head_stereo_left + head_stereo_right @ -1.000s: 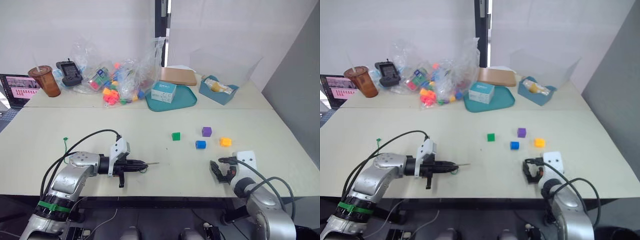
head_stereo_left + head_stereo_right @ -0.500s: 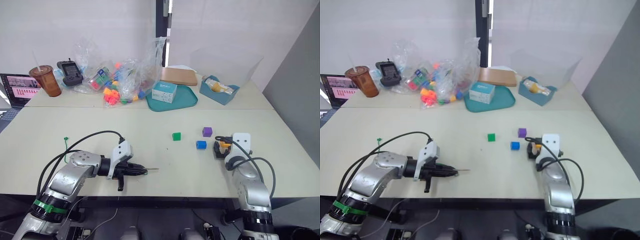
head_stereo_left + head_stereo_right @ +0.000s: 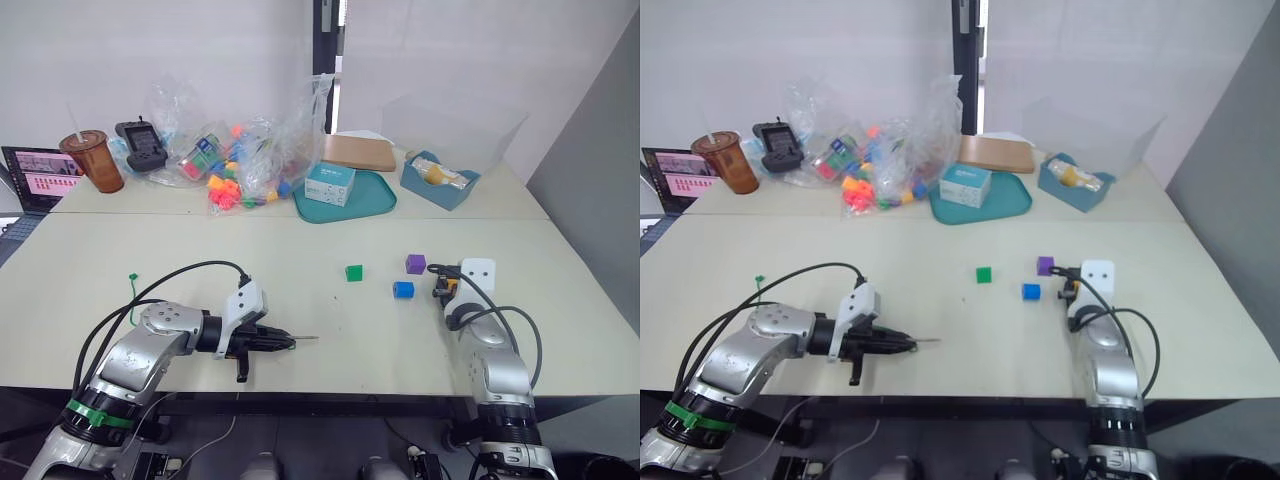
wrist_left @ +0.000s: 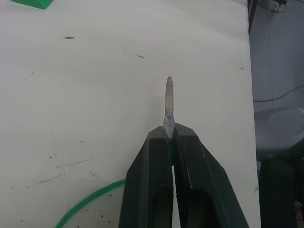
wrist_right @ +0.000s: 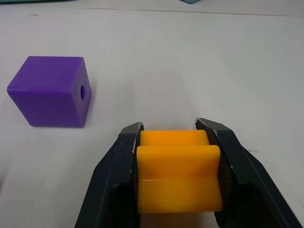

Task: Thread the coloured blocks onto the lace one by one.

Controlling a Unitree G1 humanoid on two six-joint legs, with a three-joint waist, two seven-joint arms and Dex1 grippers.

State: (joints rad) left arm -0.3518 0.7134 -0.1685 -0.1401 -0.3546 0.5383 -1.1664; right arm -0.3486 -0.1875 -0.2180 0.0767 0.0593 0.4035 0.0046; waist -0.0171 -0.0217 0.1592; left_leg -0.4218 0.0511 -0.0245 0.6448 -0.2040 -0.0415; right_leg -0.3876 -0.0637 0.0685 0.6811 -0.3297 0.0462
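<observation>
My right gripper [image 5: 171, 129] is shut on the orange-yellow block [image 5: 178, 175], one black finger against each of its sides, on the table's right side. A purple block [image 5: 47, 97] with a round hole sits just beyond it. A blue block [image 3: 403, 290] and a green block [image 3: 353, 273] lie further left. My left gripper [image 4: 169, 133] is shut on the lace's stiff grey tip [image 4: 168, 97], which points toward the table's middle. The green lace [image 4: 90, 209] trails back under that gripper, and its far end [image 3: 131, 279] shows at the table's left.
Along the back stand a clear bag of bright toys [image 3: 235, 165], a teal tray [image 3: 375, 200] with a small box, a blue bin [image 3: 440, 180], a brown cup [image 3: 95, 160] and a laptop [image 3: 35, 175]. Black cables loop over my left arm.
My right arm reached from the table's front edge out to the orange-yellow block, and its fingers closed around the block. The left gripper has stayed nearly still with the lace tip.
</observation>
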